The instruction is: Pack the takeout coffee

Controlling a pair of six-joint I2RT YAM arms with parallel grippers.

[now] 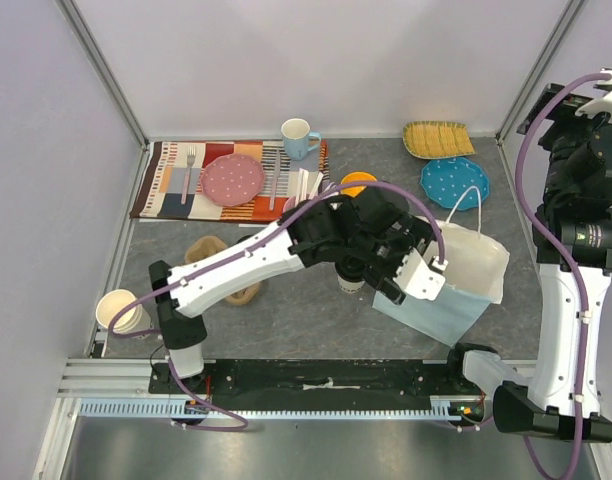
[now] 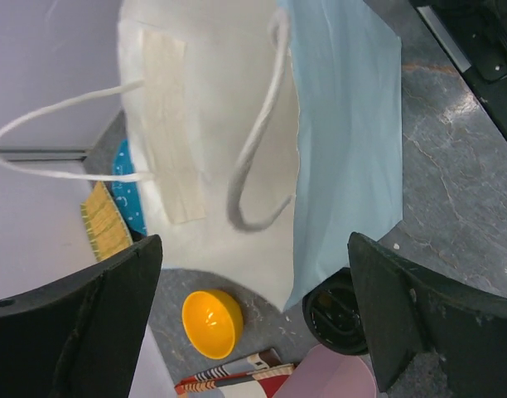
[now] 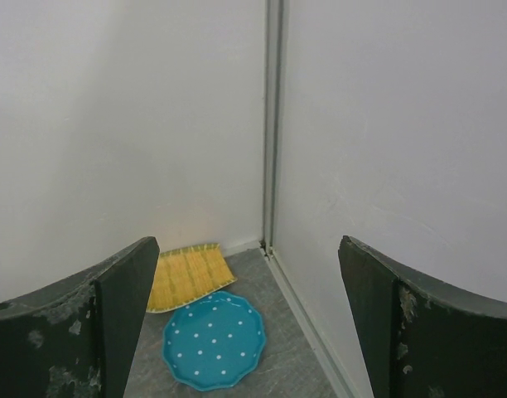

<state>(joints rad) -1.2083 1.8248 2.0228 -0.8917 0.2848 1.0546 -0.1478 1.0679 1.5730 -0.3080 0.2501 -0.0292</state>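
Note:
The takeout coffee (image 1: 352, 284) stands on the grey table under my left arm, just left of the paper bag (image 1: 464, 272). Its black lid (image 2: 336, 317) shows in the left wrist view, partly behind my right finger (image 2: 427, 323) and outside the bag's blue edge. The bag (image 2: 229, 124) is light blue outside and white inside. Its mouth and rope handles face my left gripper (image 2: 253, 319). That gripper (image 1: 422, 270) is open at the bag's mouth with nothing between its fingers. My right gripper (image 1: 598, 98) is raised at the far right, open and empty (image 3: 247, 323).
An orange bowl (image 2: 212, 322) and a pink object (image 2: 328, 375) lie just behind the coffee. A striped placemat (image 1: 176, 185) carries a pink plate (image 1: 233, 180); a blue mug (image 1: 298, 137) stands behind it. A blue dotted plate (image 3: 214, 340) and a yellow woven mat (image 3: 190, 275) lie in the back right corner. A paper cup (image 1: 120, 310) stands at the left edge.

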